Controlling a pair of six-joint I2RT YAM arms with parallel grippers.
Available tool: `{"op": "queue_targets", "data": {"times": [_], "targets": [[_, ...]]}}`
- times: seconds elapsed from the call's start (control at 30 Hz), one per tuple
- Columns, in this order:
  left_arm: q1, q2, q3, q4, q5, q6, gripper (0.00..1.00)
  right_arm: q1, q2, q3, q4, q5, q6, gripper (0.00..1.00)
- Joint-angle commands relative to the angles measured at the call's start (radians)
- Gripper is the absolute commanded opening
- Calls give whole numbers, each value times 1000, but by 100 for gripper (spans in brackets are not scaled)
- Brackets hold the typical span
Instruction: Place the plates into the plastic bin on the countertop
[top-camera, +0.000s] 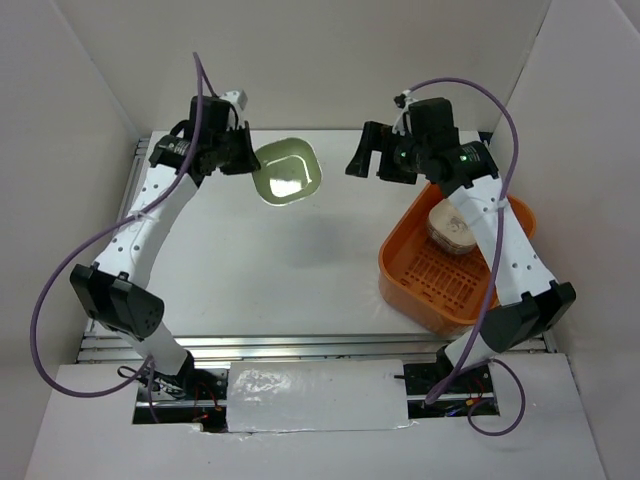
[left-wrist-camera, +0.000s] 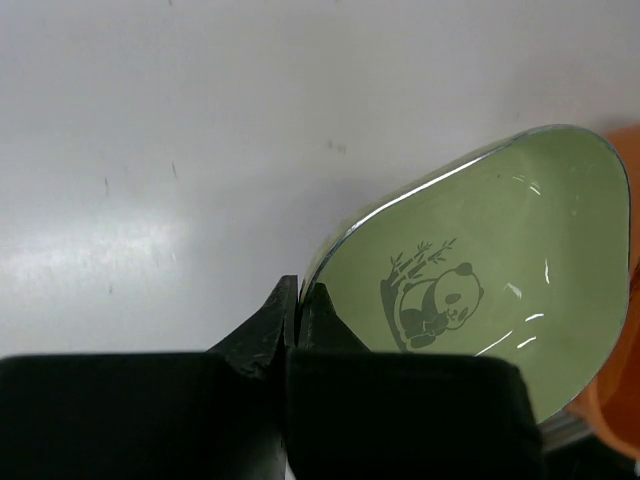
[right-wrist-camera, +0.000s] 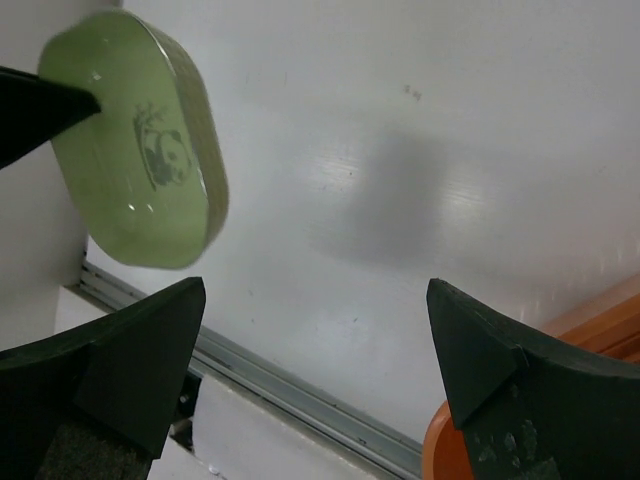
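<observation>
Green plate (top-camera: 288, 172), shallow and rounded-square, with a grey panda-and-bamboo print at centre, pinched at its rim by the left gripper (top-camera: 243, 157). Fingers (left-wrist-camera: 270, 325) clamped tight on that rim, one to each face of the dish. Held tilted and clear of the countertop (top-camera: 290, 270), hollow side turned up toward the overhead camera, close to the far edge and left of centre. Glossy inside, with small highlights across the green.

More plates already inside the orange plastic bin (top-camera: 405, 275): a short stack of plates (top-camera: 450, 228) on the slotted floor, in the far half of the tub. Top one cream, perhaps with a brown one beneath; number impossible to tell, with the right arm crossing over part of the stack. Near half of the grated floor bare.

Bin set against the right edge of the countertop, toward the near right corner, well apart from the green plate.

Right gripper (top-camera: 371, 163) over the far edge, right of centre, just beyond the bin's far left corner. Fingers spread wide, nothing between them, pointed toward the green plate but well short of it.

Metal rail (top-camera: 300, 346) along the near edge, white walls (top-camera: 80, 120) on three sides, purple cables (top-camera: 60, 270) looped beside both arms.
</observation>
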Motion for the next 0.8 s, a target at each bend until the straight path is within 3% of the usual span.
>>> {"op": "queue_targets", "data": {"times": [0.0, 0.33, 0.43, 0.47, 0.5, 0.53, 0.57, 0.6, 0.67, 0.7, 0.77], "targets": [[-31, -39, -15, -148, 78, 60, 0, 58, -2, 20, -24, 50, -42, 99], [-83, -166, -88, -210, 113, 17, 0, 242, 54, -61, 36, 66, 13, 95], [-103, -202, -99, -216, 109, -4, 0, 279, 81, -78, 48, 76, 35, 78], [-112, -215, -108, -216, 107, -6, 2, 295, 82, -81, 51, 77, 41, 55], [-113, -222, -107, -217, 110, -4, 8, 298, 85, -90, 64, 65, 51, 39], [-115, -234, -105, -217, 112, -1, 19, 304, 82, -93, 68, 76, 59, 15], [-121, -241, -102, -220, 106, -6, 57, 313, 76, -98, 68, 94, 71, 0], [-124, -249, -94, -237, 31, -19, 99, 316, 61, -101, 70, 112, 84, 0], [-117, -281, -65, -272, -120, -96, 99, 298, 33, -97, 15, 253, 131, 0], [-112, -294, -52, -292, -121, -96, 99, 275, 21, -100, -13, 308, 152, 0], [-92, -343, -15, -325, -296, -168, 99, 206, -13, -156, -57, 413, 197, 0]]}}
